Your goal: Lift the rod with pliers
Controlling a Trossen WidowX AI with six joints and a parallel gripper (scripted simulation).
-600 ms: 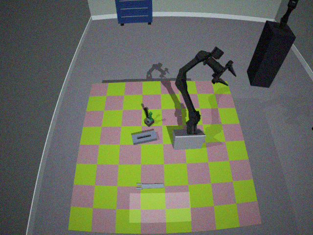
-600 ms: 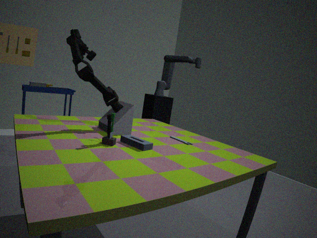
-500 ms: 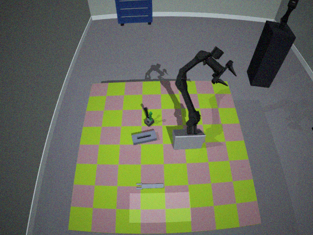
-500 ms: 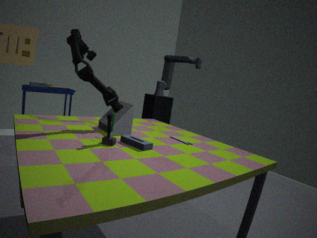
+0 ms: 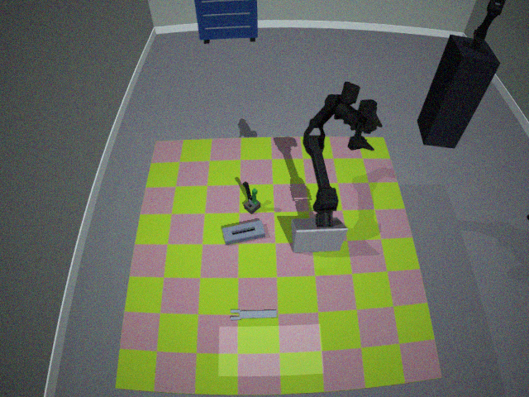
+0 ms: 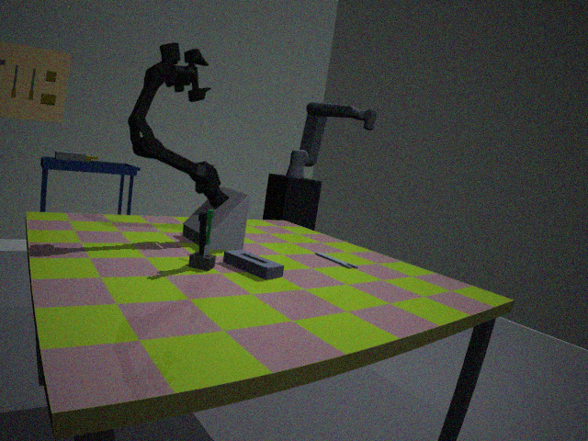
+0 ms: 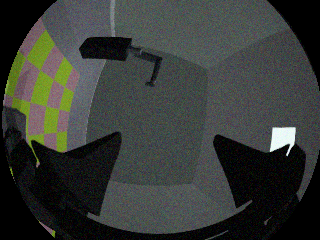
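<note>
Open pincer (image 5: pixel 370 126) (image 6: pixel 203 74) (image 7: pixel 170 139), raised, pliers (image 5: pixel 253 194) (image 6: pixel 208 233) upright

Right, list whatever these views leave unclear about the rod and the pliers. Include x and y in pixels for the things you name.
- Rod: top view, too small and dark to tell from the slot in the grey channel block (image 5: pixel 227 235) (image 6: pixel 252 266).
- Pliers' jaws: exterior view, hidden where the green and black handles (image 5: pixel 254 195) (image 6: pixel 209 228) meet the holster (image 5: pixel 252 208) (image 6: pixel 201 262).
- Both: wrist view, outside the picture.

Table (image 5: pixel 257 294) (image 6: pixel 246 332), with a pink and yellow-green checkered top. Directly on it: the holster (image 5: pixel 252 207) (image 6: pixel 201 262), upright; the block (image 5: pixel 243 231) (image 6: pixel 254 265), slotted, near the holster; the grey fork-ended piece (image 5: pixel 257 313) (image 6: pixel 336 260), lying flat; and the grey pedestal (image 5: pixel 318 240) (image 6: pixel 232 228).
</note>
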